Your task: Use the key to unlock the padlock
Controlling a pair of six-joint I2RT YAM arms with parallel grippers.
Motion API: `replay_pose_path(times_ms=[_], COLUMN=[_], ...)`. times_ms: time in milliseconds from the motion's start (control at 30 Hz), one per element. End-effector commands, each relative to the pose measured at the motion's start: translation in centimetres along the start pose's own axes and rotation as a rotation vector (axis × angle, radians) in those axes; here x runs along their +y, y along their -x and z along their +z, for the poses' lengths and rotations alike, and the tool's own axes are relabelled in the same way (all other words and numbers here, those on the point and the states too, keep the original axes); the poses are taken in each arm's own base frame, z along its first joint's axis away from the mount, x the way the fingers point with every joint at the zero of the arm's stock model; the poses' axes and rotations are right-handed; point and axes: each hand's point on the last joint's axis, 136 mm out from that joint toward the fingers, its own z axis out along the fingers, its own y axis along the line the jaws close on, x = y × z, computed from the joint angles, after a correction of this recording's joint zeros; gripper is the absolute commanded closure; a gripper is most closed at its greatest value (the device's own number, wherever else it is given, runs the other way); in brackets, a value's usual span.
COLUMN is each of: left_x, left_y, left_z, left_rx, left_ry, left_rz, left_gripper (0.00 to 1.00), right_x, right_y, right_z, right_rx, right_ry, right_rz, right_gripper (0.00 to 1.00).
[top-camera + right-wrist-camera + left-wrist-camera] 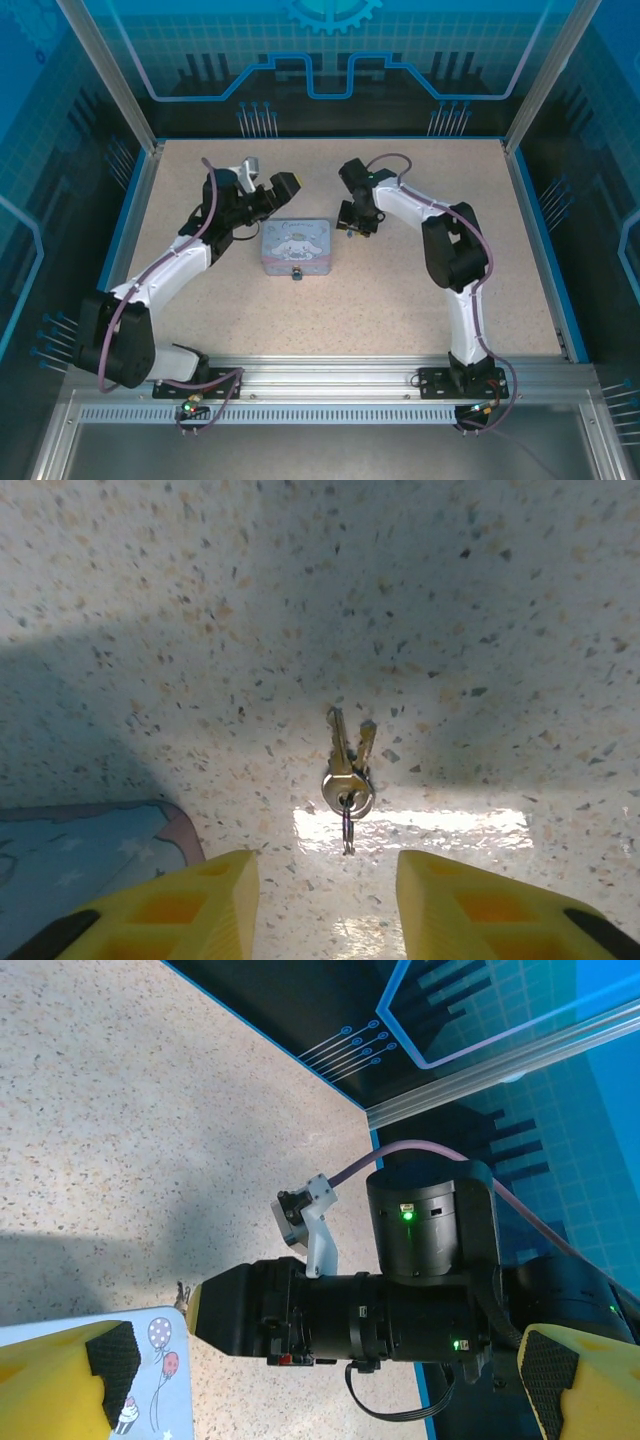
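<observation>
Right tool [320, 905] is hovering half-open over the desk [500, 630], key [345, 770] lying just ahead. Left tool [328, 1355] is gaping wide, holding nothing.

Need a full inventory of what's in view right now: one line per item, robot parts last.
tin: 1, pastel blue and pink with a white cartoon figure, mid-table between the two tools
padlock: 1, dark, at the tin's near edge
keys: 2 on one ring, silvery metal, flat on the table right of the tin, just ahead of the right tool's fingertips
table: 1, speckled beige
panels: blue, printed, around the table's sides
left arm: 1, white and black, reaching toward the tin's far left
right arm: 1, white and black, bent toward the tin's right side
left tool: 1, yellow fingers with black pads, open, holding nothing
right tool: 1, yellow fingers, open, over the keys
</observation>
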Motion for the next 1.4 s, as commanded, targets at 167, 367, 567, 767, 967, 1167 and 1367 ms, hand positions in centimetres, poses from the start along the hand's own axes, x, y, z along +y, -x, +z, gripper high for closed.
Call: replay_pose_path(times_ms=[167,367,567,767,967,1167,1367], left_x=[1.4,1.7,1.8,2.0,2.0,2.2,2.2], left_y=[-0.5,-0.6,-0.8,-1.2,-1.6,-2.1,-2.3], left_z=[-0.3,-0.4,-0.3,-0.3,-0.1,0.0,0.0], left_rx=[0.009,0.010,0.016,0.033,0.050,0.060,0.063], left_ry=[0.005,0.007,0.006,0.005,-0.001,0.004,0.008], left_rz=[-0.062,-0.070,-0.075,-0.082,-0.101,-0.108,-0.104], left_gripper=[0.01,0.01,0.01,0.01,0.01,0.01,0.01], right_x=[-0.9,-0.6,-1.1,-3.7,-7.6,-9.0,-8.7], right_y=[-0.3,0.0,-0.5,-3.4,-8.9,-13.5,-15.9], right_z=[1.9,2.9,2.5,-1.9,-4.6,-3.3,-1.1], right_rx=[0.030,0.035,0.038,-0.017,-0.032,0.016,0.060], right_ry=[-0.105,-0.114,-0.120,-0.080,-0.020,0.026,0.042], right_rz=[-0.041,-0.050,-0.089,-0.112,-0.088,-0.035,-0.027], right_gripper=[0.67,0.77,1.00,1.00,1.00,1.00,0.88])
